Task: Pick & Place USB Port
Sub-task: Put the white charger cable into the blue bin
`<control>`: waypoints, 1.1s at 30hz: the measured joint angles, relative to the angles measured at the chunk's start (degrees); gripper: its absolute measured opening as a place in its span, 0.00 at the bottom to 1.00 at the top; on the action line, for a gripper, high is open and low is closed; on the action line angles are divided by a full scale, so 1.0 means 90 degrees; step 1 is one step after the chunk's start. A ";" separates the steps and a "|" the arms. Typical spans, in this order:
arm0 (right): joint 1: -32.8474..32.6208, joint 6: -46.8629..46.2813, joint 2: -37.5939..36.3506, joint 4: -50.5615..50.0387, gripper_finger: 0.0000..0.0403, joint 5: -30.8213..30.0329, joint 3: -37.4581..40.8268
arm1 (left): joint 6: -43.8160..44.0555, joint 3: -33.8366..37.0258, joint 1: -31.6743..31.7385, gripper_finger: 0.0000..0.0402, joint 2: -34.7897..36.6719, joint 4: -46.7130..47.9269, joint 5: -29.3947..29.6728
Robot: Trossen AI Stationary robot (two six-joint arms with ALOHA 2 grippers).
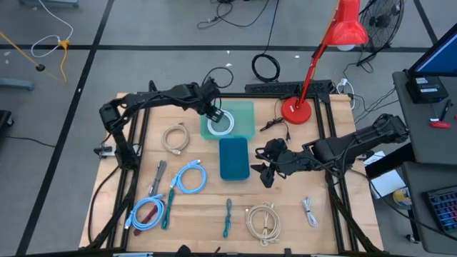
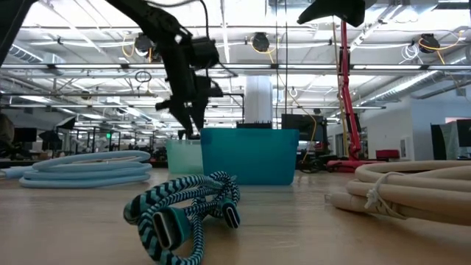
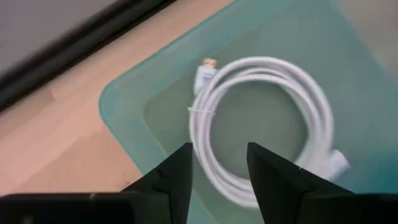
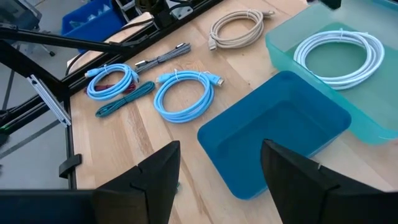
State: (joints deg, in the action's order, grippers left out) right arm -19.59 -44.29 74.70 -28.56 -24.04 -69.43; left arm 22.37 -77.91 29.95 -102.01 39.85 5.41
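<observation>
A white coiled USB cable (image 3: pixel 261 118) lies flat on the floor of a pale green bin (image 1: pixel 246 114). My left gripper (image 1: pixel 214 113) hovers open just above that bin; in the left wrist view its fingers (image 3: pixel 219 149) stand apart over the coil without touching it. A dark teal bin (image 1: pixel 233 158) stands next to the green one, on its near side. My right gripper (image 1: pixel 268 170) is open beside the teal bin's right side. The right wrist view (image 4: pixel 221 146) looks across the teal bin (image 4: pixel 280 134) toward the white coil (image 4: pixel 339 56).
Cables lie about the wooden table: a beige coil (image 1: pixel 175 139), two light blue coils (image 1: pixel 189 177) (image 1: pixel 146 213), a grey cable (image 1: pixel 157 177), a teal braided cable (image 1: pixel 227 218), a large beige coil (image 1: pixel 263 221) and a small white cable (image 1: pixel 309 210). A red lamp (image 1: pixel 296 108) stands at the far edge.
</observation>
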 joint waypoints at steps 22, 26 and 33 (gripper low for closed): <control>0.0015 -0.0784 0.0000 -0.1667 0.53 0.0179 0.0000 | 0.1254 -0.0162 -0.3581 0.27 0.2794 0.2105 -0.0361; -0.0058 -0.1812 0.0000 -0.2587 0.53 0.0829 0.0000 | 0.1870 -0.0162 -0.4369 0.27 0.2802 0.2326 0.0206; -0.1018 -0.3924 0.0005 -0.3325 0.53 0.1551 0.0244 | 0.2534 -0.0162 -0.5125 0.27 0.2799 0.2515 0.0713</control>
State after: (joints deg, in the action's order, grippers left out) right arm -28.76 -79.61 74.74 -58.48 -10.08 -67.23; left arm 45.18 -79.37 -16.17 -76.82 62.49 11.83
